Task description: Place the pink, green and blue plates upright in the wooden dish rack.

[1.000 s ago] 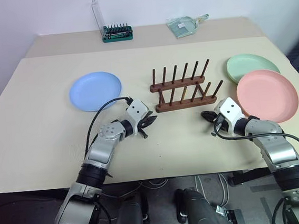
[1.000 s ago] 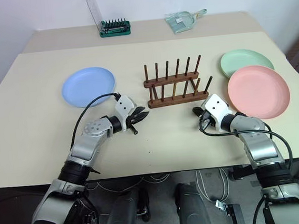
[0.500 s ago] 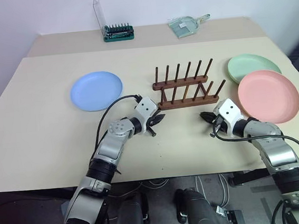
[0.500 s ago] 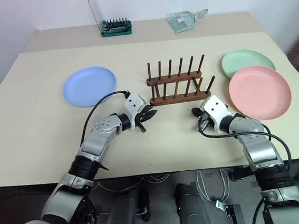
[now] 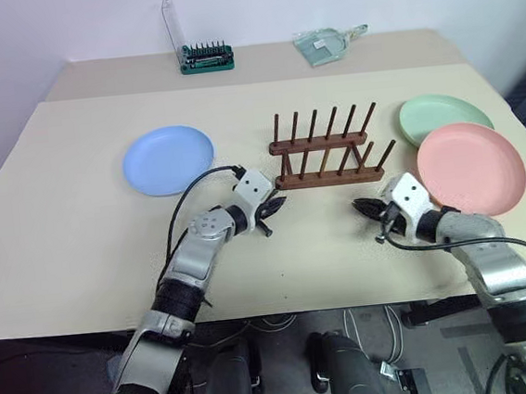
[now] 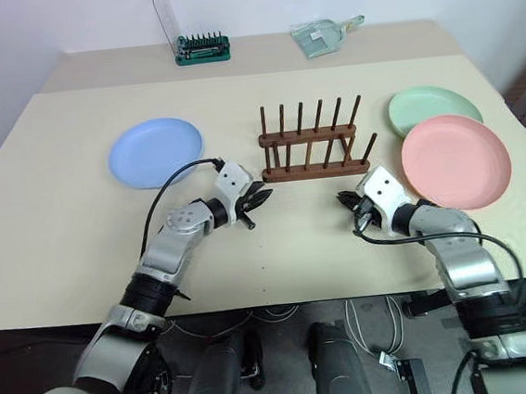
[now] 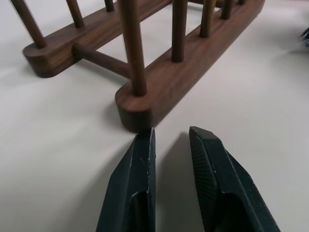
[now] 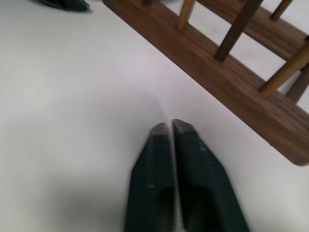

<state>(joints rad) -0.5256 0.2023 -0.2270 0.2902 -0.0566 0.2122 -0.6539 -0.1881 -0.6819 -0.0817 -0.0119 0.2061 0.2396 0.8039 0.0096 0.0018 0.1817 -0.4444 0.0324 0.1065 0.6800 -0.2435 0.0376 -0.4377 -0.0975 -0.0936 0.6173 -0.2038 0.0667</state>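
Observation:
The wooden dish rack (image 5: 328,179) stands mid-table, with no plate in it. Flat on the table lie the blue plate (image 5: 168,159) at the left, the pink plate (image 5: 470,168) at the right, and the green plate (image 5: 441,113) behind the pink one and partly under its rim. My left gripper (image 5: 276,207) sits low at the rack's left end. Its fingers (image 7: 140,164) are slightly apart with nothing between them, one tip at the near rail's end (image 7: 137,108). My right gripper (image 5: 361,206) is shut and empty, just in front of the rack's right end (image 8: 270,121).
A green bit case (image 5: 207,58) with its clear lid raised and a clear plastic object (image 5: 327,44) sit on the far table strip. The table's front edge (image 5: 283,307) runs close below both arms. Bare tabletop (image 5: 80,233) lies to the left.
My left gripper has moved right, up to the rack's left end. That end of the rack has swung a little away, so the rack now sits squarer. The right gripper has hardly shifted.

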